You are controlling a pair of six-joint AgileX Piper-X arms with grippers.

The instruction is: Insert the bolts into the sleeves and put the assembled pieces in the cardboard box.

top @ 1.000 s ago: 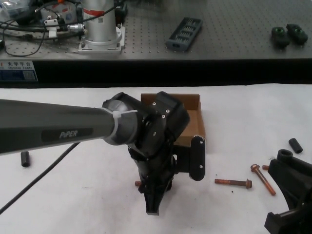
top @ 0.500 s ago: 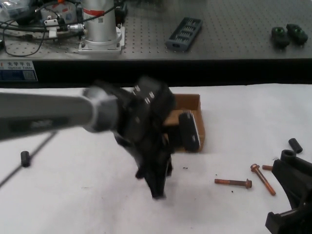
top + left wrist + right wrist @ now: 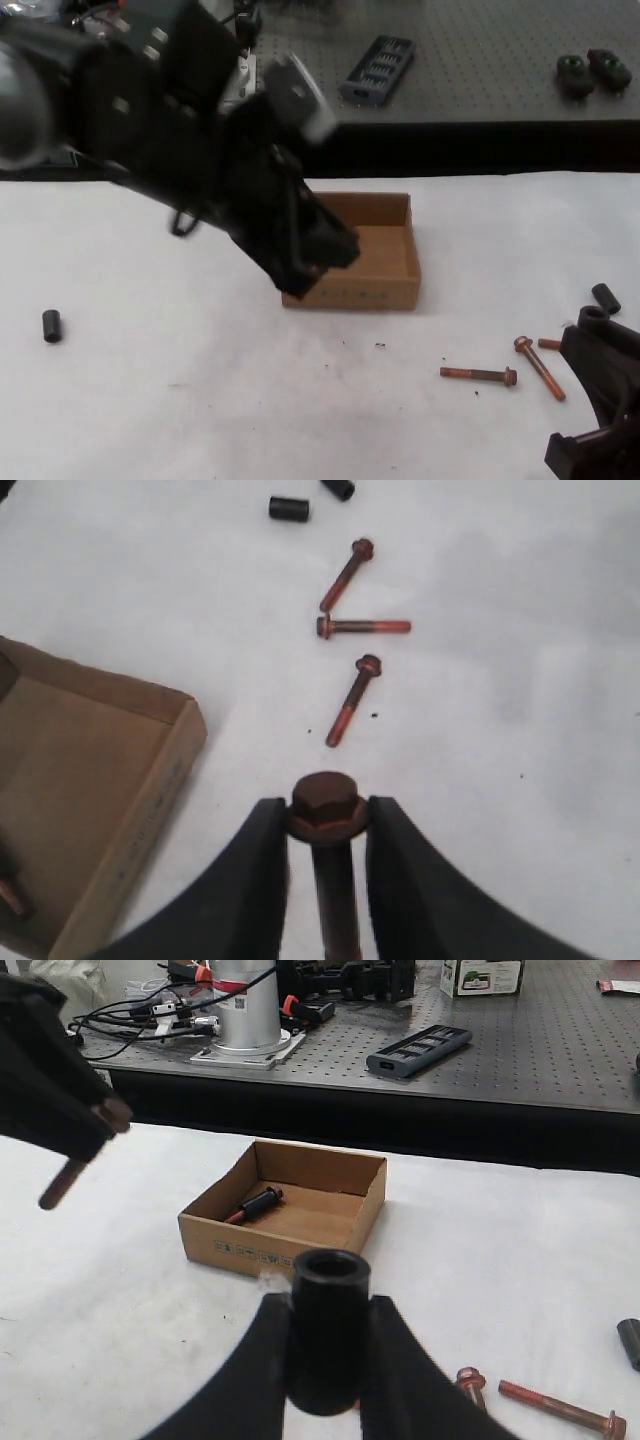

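The left arm's fingers (image 3: 240, 885) clamp a bolt (image 3: 327, 802) near its head, above the white surface (image 3: 520, 710) beside the cardboard box (image 3: 150, 800). The right arm's fingers (image 3: 245, 1380) grip a black sleeve (image 3: 329, 1290) upright. What looks like an assembled piece (image 3: 255, 1205) lies inside the box.

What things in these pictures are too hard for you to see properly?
- Left wrist view: the bolt in the left gripper runs off the edge, tip unseen.
- Left wrist view: the cardboard box is cut by the edge; the piece inside barely shows.
- High view: the blurred left arm covers part of the box.
- Right wrist view: the right gripper hides part of a loose bolt.
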